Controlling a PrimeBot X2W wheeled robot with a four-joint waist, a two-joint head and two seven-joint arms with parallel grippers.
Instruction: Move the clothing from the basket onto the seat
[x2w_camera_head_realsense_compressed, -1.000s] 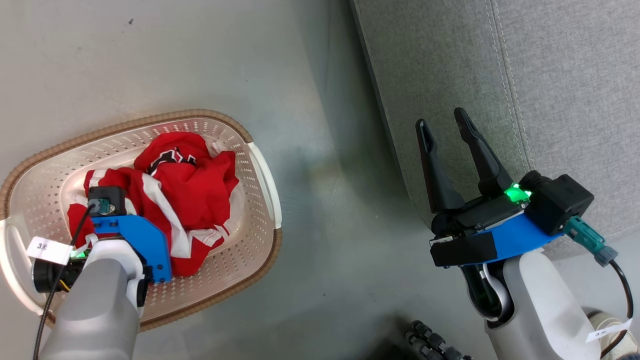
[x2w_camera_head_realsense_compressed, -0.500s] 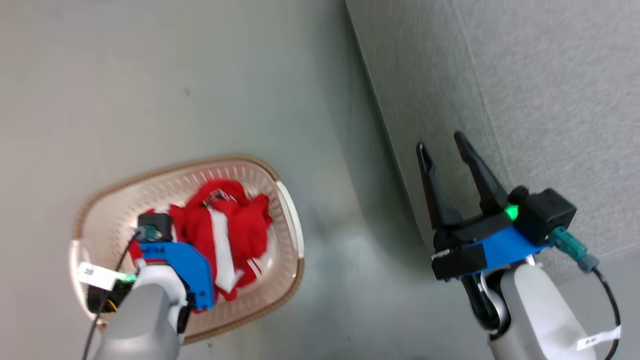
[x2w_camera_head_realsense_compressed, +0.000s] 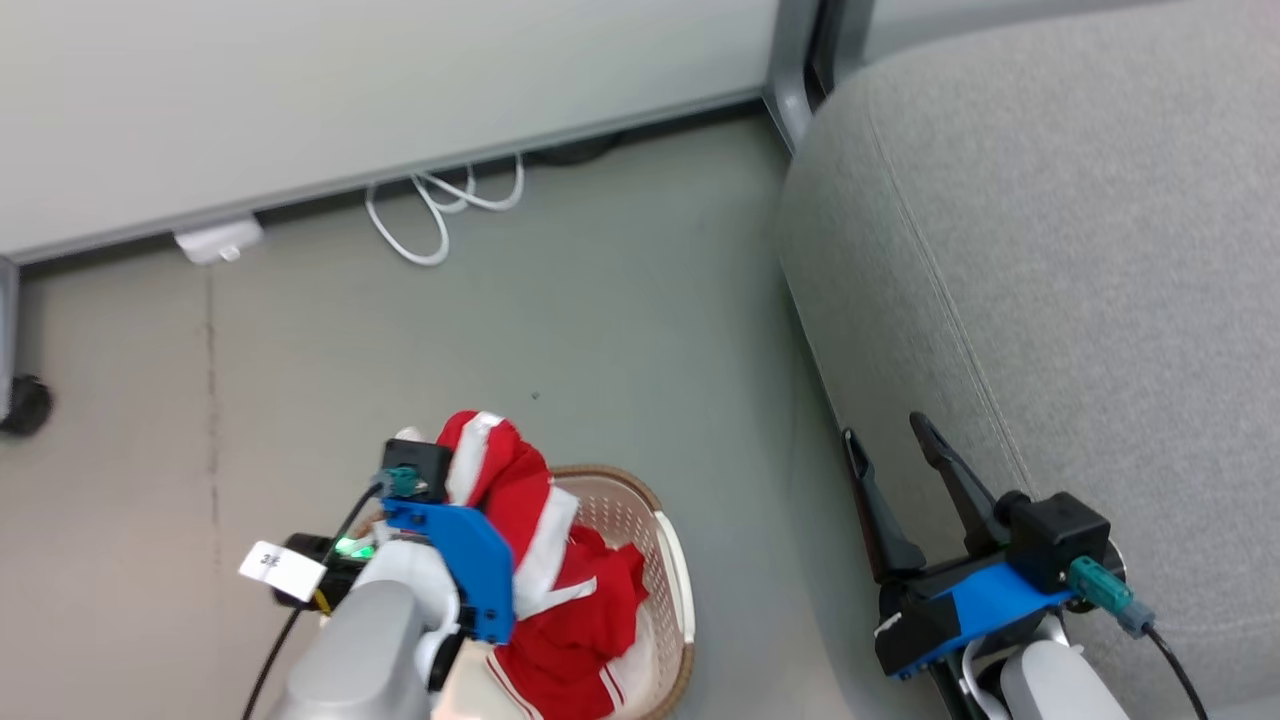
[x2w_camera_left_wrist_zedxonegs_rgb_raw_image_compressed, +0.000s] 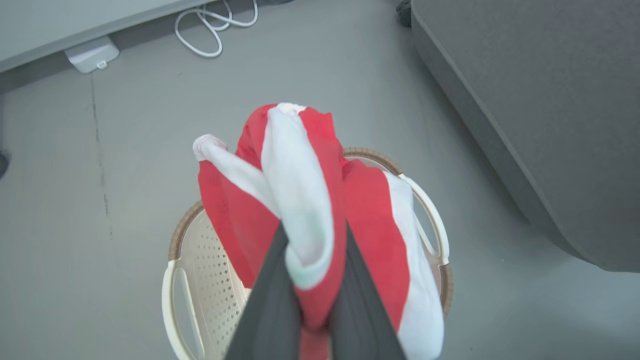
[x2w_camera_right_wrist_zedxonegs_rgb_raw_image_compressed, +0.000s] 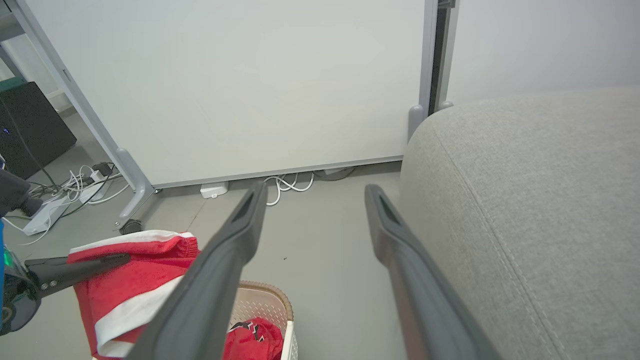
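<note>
My left gripper (x2w_camera_left_wrist_zedxonegs_rgb_raw_image_compressed: 315, 234) is shut on a bunched red clothing piece (x2w_camera_left_wrist_zedxonegs_rgb_raw_image_compressed: 300, 175) with white stripes, held up above the cream basket (x2w_camera_left_wrist_zedxonegs_rgb_raw_image_compressed: 176, 280). In the head view that garment (x2w_camera_head_realsense_compressed: 505, 480) hangs from the gripper and its lower part trails down into the basket (x2w_camera_head_realsense_compressed: 668, 560). A second red garment (x2w_camera_right_wrist_zedxonegs_rgb_raw_image_compressed: 250, 340) with a black-and-white emblem lies inside the basket (x2w_camera_right_wrist_zedxonegs_rgb_raw_image_compressed: 267, 297). The light-grey seat (x2w_camera_head_realsense_compressed: 1050, 250) stands to the right. My right gripper (x2w_camera_head_realsense_compressed: 890, 440) is open and holds nothing, beside the seat's front edge.
A white wall panel runs along the back, with a looped white cable (x2w_camera_head_realsense_compressed: 440, 215) and a white power block (x2w_camera_head_realsense_compressed: 218, 240) at its foot. A dark caster (x2w_camera_head_realsense_compressed: 25, 405) sits at far left. Bare grey floor (x2w_camera_head_realsense_compressed: 740, 500) separates basket and seat.
The head camera has swung up, so the whole picture shifted. My left gripper has lifted the red garment out of the pile and above the basket. The right gripper stays open.
</note>
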